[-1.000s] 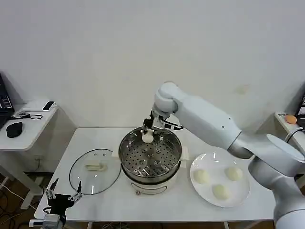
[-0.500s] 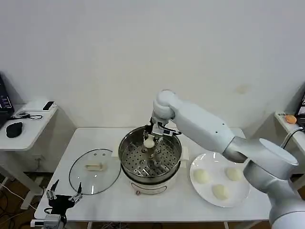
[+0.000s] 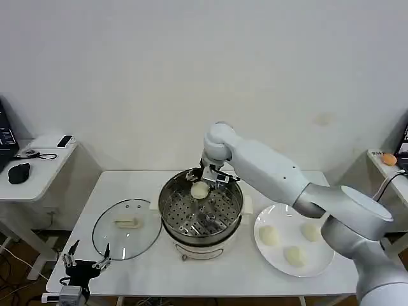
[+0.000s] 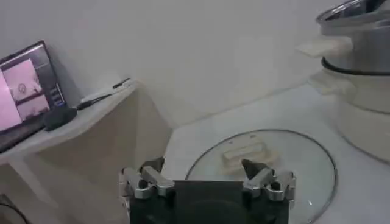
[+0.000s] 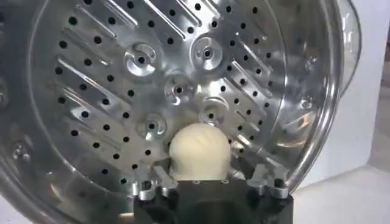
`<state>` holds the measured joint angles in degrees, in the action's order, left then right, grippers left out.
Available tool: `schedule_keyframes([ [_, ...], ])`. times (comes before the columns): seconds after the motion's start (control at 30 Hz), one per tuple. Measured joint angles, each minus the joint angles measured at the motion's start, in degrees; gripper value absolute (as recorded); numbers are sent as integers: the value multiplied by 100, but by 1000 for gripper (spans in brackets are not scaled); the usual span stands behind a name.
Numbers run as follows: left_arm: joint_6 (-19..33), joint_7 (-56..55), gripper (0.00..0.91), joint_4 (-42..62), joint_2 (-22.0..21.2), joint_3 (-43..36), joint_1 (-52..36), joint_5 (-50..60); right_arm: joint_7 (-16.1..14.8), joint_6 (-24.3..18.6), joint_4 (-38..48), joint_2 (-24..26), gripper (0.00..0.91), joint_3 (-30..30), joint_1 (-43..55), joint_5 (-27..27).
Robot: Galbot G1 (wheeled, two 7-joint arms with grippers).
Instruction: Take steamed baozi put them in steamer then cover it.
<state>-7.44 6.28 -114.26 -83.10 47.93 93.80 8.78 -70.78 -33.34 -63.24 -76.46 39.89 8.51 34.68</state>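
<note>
left gripper [image 4: 207,182] spread, over cover [image 4: 262,163]

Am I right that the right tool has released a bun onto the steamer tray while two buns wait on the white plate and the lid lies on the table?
Not quite: the head view shows three buns on the white plate, not two. The rest stands: the right tool has released a bun onto the steamer tray, and the lid lies on the table.

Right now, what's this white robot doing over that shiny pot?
It is loading buns. The right gripper reaches over the far side of the round stainless-steel steamer, its jaws open over a cream-white bun on the perforated tray. Three more buns wait on the white plate. The clear glass lid lies beside the pot, and the left gripper idles near it, open.
</note>
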Motion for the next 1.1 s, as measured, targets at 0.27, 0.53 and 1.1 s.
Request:
schedule_keyframes([
  [0.27, 0, 0, 907, 6, 33, 19, 21, -7, -133, 214, -404, 261, 907, -81, 124, -296],
  [0.53, -4, 32, 907, 5, 84, -13, 5, -11, 81, 925, -1241, 1062, 907, -201, 379, -1167],
  [1.1, -112, -20, 907, -218, 241, -192, 30, -62, 17, 4687, -2139, 3043, 907, -424, 601, -3057],
])
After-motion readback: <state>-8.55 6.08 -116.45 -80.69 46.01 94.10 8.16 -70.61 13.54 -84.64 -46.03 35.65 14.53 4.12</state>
